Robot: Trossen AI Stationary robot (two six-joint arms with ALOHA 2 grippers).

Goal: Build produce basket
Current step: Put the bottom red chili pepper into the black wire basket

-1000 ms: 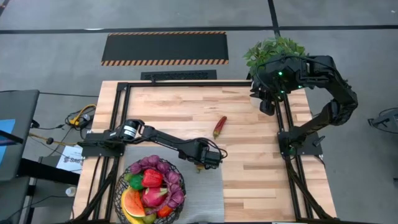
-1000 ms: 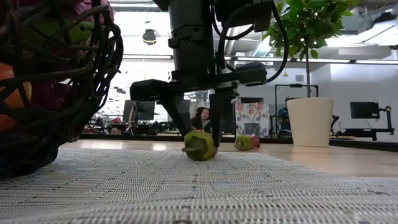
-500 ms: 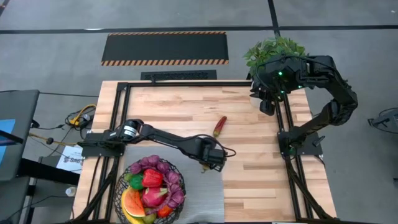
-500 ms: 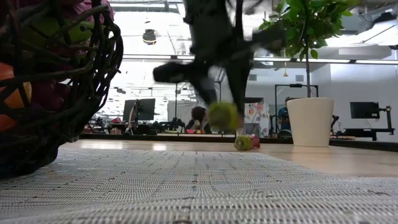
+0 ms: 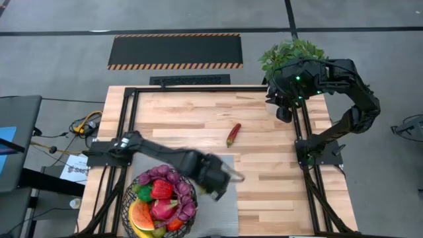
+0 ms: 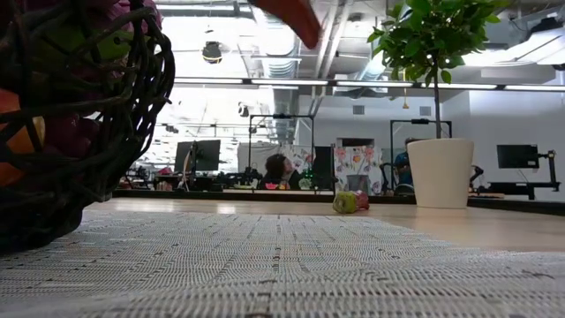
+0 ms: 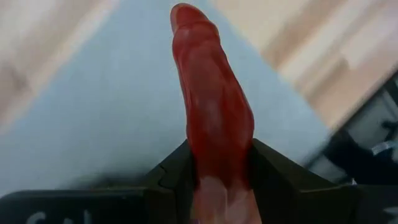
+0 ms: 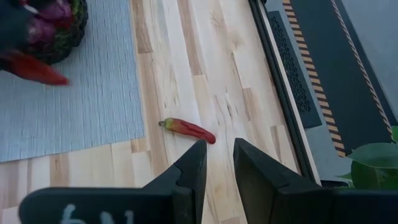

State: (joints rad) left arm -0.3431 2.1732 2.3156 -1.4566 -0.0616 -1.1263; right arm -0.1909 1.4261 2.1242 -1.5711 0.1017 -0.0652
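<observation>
While the left claw (image 7: 217, 180) clenches a red pepper (image 7: 211, 112), it hovers beside the basket (image 5: 135, 188).

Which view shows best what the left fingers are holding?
Left wrist view: a red chili pepper clamped between the fingers, filling the picture. Low view catches only its red tip at the top edge. Right wrist view shows it far off, blurred. High view hides it.

Overhead and table-level views share basket (image 5: 158, 201), mat (image 5: 221, 211).
</observation>
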